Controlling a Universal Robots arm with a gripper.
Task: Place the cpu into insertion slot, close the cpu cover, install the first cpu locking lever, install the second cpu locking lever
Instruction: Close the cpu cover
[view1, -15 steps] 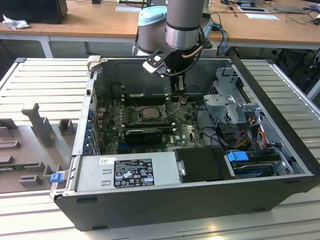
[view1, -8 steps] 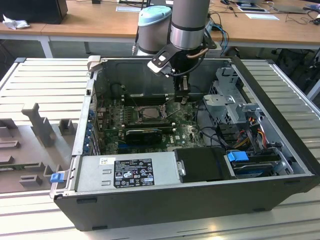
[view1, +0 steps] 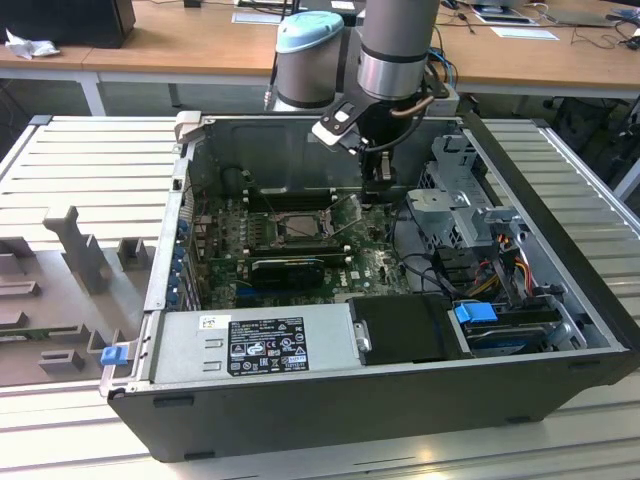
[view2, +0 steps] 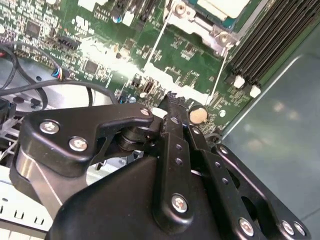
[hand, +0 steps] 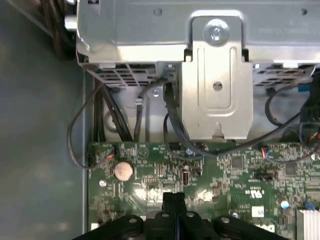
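Note:
The insertion slot (view1: 291, 228) lies on the green motherboard inside the open computer case; it has a dark metal rim and a pale centre. In the second wrist view its corner (view2: 216, 14) has a silver frame around a pale surface, and I cannot tell the cpu and the cpu cover apart there. Two thin wire levers (view2: 156, 45) (view2: 218, 72) run out from that corner. My gripper (view1: 378, 188) hangs over the board beside the slot, toward the exterior view's right. Its black fingertips (hand: 173, 198) (view2: 172, 102) are pressed together with nothing between them.
A grey drive cage (view1: 462, 200) and a metal bracket (hand: 217, 90) stand close to the gripper, with black cables (hand: 80, 135) beside them. Also here: a coin battery (hand: 123, 170), memory slots (view2: 265, 40), a silver ribbed heatsink (view1: 290, 268) and a power supply (view1: 250, 345).

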